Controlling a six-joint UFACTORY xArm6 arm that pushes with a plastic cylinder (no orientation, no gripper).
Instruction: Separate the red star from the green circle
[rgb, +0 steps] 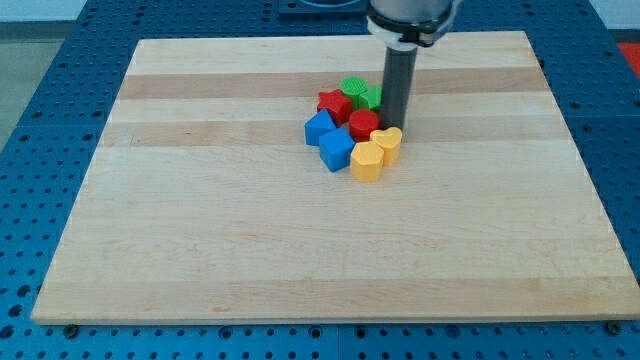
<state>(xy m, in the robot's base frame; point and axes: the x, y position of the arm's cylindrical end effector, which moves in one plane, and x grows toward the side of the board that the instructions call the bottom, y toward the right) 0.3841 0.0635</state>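
The red star (333, 103) lies at the upper left of a tight cluster near the board's middle top. The green circle touches its upper right, and a green block sits just right of that, close to the star. My dark rod comes down from the view's top. My tip (397, 126) rests on the board right beside the green block's right edge, between it and the upper yellow block (388, 140).
A second red block (363, 124) sits below the green block. Two blue blocks (319, 127) (336, 149) lie at the cluster's left and bottom. A second yellow block (367, 160) lies at the bottom. The wooden board (200, 220) rests on a blue perforated table.
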